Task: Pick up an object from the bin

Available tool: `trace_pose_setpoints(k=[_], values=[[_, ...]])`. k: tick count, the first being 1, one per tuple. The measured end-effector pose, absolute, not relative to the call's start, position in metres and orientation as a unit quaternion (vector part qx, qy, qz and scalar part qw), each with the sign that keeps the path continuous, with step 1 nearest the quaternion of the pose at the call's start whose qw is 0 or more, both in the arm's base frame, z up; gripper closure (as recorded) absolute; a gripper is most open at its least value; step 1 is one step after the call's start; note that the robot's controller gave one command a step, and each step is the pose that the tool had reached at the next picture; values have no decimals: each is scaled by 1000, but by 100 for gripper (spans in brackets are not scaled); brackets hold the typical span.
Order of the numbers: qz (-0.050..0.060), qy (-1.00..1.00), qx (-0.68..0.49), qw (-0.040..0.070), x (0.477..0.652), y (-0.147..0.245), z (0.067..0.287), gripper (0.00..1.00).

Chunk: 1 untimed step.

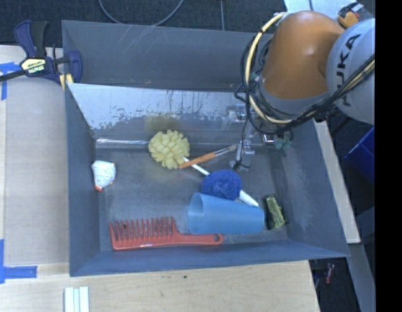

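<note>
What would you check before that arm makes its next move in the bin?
1. Position: end effector inside the grey metal bin: ok.
2. Target near: paintbrush with orange handle, bristle end beside the end effector: ok.
3. Anything gripped: cannot tell.
4. Room around that handle: blue fluffy ball crowds it: not ok.
5. Blue plastic cup on its side and red plastic comb lie close together: ok.
</note>
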<state>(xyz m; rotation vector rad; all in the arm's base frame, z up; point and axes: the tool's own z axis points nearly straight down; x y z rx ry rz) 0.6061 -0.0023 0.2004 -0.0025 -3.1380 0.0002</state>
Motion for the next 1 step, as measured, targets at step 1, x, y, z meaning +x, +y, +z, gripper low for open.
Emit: trace_pose_setpoints(k=[1], values=[[0,-1000,-1,-2,608,-2,204,0]])
